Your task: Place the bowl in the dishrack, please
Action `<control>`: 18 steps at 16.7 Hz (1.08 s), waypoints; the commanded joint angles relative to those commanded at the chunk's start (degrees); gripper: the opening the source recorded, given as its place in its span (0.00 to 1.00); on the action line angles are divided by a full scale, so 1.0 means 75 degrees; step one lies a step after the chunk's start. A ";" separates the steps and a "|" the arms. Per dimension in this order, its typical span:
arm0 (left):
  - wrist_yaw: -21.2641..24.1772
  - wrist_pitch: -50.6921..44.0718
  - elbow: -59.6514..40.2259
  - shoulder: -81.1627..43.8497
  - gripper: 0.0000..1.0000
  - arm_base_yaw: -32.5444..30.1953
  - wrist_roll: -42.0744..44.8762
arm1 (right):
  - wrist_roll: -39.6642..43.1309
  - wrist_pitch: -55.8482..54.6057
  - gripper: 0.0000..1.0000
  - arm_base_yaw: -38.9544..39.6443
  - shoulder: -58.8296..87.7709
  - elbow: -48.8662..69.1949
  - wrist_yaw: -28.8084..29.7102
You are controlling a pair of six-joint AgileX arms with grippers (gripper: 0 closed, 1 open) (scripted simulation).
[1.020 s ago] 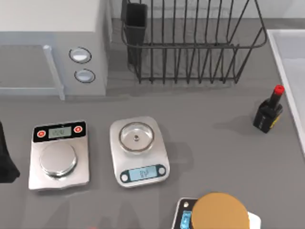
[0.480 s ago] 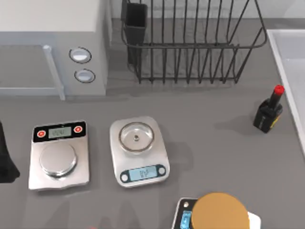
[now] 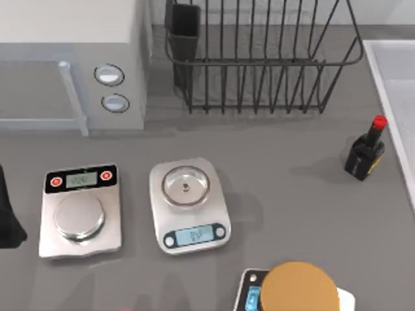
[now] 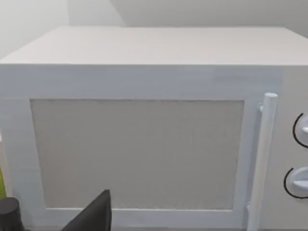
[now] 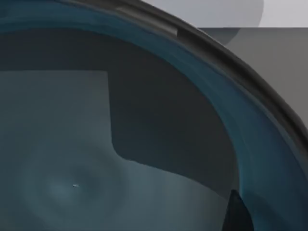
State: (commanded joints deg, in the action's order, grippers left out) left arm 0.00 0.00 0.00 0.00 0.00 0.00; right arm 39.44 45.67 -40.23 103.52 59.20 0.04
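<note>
The bowl (image 5: 120, 144) is dark blue-teal inside with a darker rim, and the right wrist view looks into it from very close. A strip of grey table (image 5: 269, 53) shows past its rim. The dishrack (image 3: 259, 65), a black wire basket with upright tines, stands at the back of the table right of centre. Its black utensil cup (image 3: 185, 32) sits at its left corner. My left arm (image 3: 6, 220) is parked at the table's left edge, facing the microwave door (image 4: 137, 154).
A white microwave (image 3: 71, 65) fills the back left. Two silver scales (image 3: 80, 210) (image 3: 188, 204) sit in the middle. A third scale under a tan disc (image 3: 299, 288) is at the front. A black bottle with a red cap (image 3: 365, 155) stands right, near a white tray (image 3: 395, 84).
</note>
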 joint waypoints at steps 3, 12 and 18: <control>0.0000 0.0000 0.0000 0.0000 1.00 0.0000 0.0000 | -0.0007 -0.0003 0.00 0.0005 -0.0020 -0.0006 0.0000; 0.0000 0.0000 0.0000 0.0000 1.00 0.0000 0.0000 | 0.0090 0.2975 0.00 -0.0088 -0.0222 0.2605 0.0000; 0.0000 0.0000 0.0000 0.0000 1.00 0.0000 0.0000 | 0.0090 0.5754 0.00 -0.0079 -0.0663 0.4977 -0.0002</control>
State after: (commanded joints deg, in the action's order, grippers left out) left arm 0.00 0.00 0.00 0.00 0.00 0.00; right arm 40.12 88.82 -40.82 98.55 96.53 0.02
